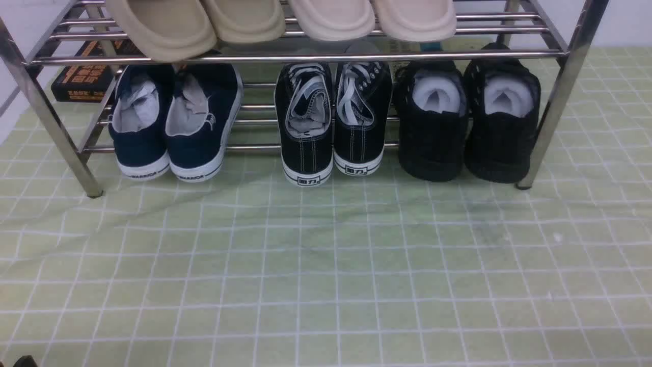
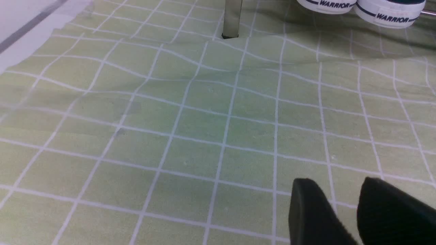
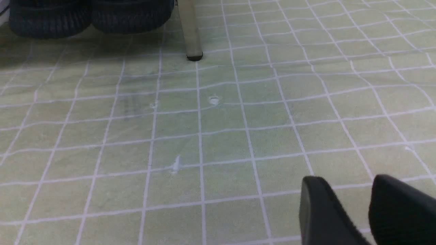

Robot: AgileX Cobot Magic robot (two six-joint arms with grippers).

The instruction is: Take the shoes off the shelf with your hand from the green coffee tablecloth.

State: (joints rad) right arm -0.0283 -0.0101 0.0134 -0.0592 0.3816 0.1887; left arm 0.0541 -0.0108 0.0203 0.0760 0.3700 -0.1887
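Currently your shoes [image 1: 433,145] sit rightmost on the lower tier of the shelf [image 1: 305,57], heels toward you, toes pointing away (long axis front-to-back), with left hand [image 2: 335,185] and right hand [image 3: 345,183] both parted.

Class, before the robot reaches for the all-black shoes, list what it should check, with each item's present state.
1. The shoes sit on the lower tier of the shelf, right end: ok.
2. The right gripper is open and empty: ok.
3. The left gripper is open and empty: ok.
4. The tablecloth between right gripper and shoes is unobstructed: ok.
5. Clearance past the shelf leg beside the shoes: cannot tell.
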